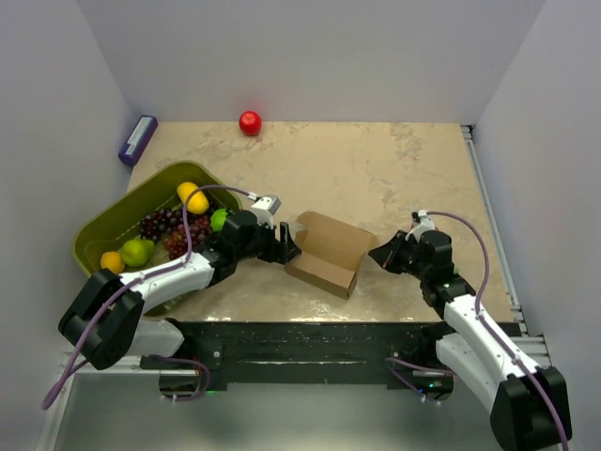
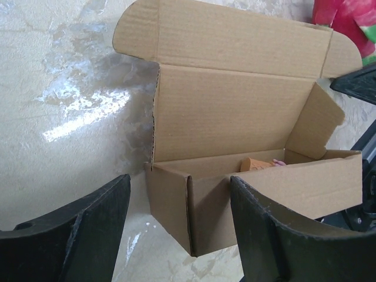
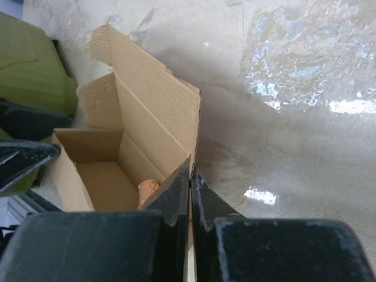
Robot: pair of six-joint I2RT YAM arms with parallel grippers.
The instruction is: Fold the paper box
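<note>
Presently: glossy beige stone-pattern worktop (image 1: 404,169), plain white walls (image 1: 310,56); paper box (image 1: 329,252) stands open. Left pincer (image 2: 179,185) wide beside it; right pincer (image 3: 190,175) pinched on its edge.

A small orange-tan object (image 2: 254,163) lies inside the plain brown cardboard box (image 2: 235,117), mostly hidden behind its front wall; I can't tell what it is. A blurred red-and-green shape (image 2: 346,20) is cut off at the left wrist view's top right corner. The 2 black fingers of the right gripper (image 3: 190,176) meet at the box's corner; whether cardboard sits between them is unclear. The purple block (image 1: 137,139) by the far wall is too small to identify.
</note>
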